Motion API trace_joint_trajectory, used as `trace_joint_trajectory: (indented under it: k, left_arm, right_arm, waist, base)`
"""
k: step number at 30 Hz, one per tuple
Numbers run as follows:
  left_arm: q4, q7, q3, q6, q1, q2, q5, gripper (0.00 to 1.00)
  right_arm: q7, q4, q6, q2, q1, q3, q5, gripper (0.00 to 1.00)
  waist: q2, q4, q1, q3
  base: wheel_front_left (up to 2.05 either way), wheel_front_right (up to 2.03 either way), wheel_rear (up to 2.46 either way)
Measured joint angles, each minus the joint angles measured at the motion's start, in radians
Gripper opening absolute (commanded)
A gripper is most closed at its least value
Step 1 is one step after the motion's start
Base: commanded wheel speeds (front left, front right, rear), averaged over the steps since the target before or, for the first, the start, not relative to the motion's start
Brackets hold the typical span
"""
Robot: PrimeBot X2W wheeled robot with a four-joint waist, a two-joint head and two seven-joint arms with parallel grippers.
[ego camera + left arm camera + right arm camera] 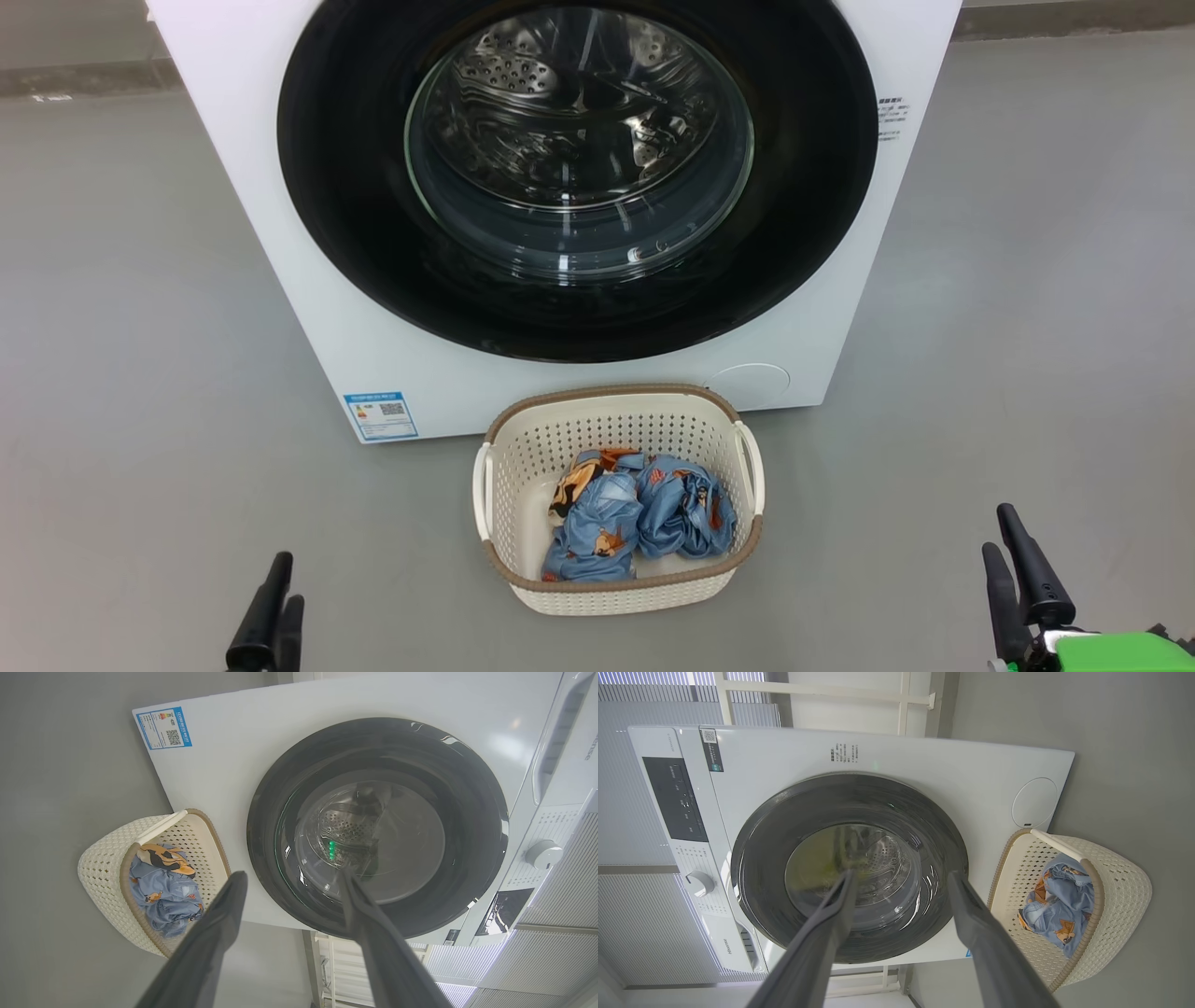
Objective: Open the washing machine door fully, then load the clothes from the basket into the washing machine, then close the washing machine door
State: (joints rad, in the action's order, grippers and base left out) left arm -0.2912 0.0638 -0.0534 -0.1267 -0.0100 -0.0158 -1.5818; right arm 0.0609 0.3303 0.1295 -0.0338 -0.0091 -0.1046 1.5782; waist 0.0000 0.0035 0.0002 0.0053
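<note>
The white washing machine stands straight ahead. The washing machine door, with its black rim and clear glass bowl, lies flat against the front, and the steel drum shows through the glass. On the floor in front of it stands the cream basket, holding the crumpled light blue clothes. My left gripper is low at the left and my right gripper low at the right, both well short of the basket. In the wrist views the left gripper and right gripper are open and hold nothing, and both point at the door.
Bare grey floor lies on both sides of the machine and the basket. A blue label sticker sits at the machine's lower left corner, a round white flap at its lower right. The control knob is near the top.
</note>
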Motion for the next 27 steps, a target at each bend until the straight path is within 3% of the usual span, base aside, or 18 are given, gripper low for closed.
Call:
trace_joint_trajectory:
  k: [27]
  left_arm:
    - [0.054, -0.077, 0.024, 0.0, 0.0, -0.005, 0.277, 1.0]
  right_arm:
    - [-0.073, -0.006, 0.0, -0.028, -0.011, 0.053, -0.312, 1.0]
  waist:
    - [0.0, 0.002, -0.0001, 0.008]
  base:
    - [0.0, 0.0, 0.0]
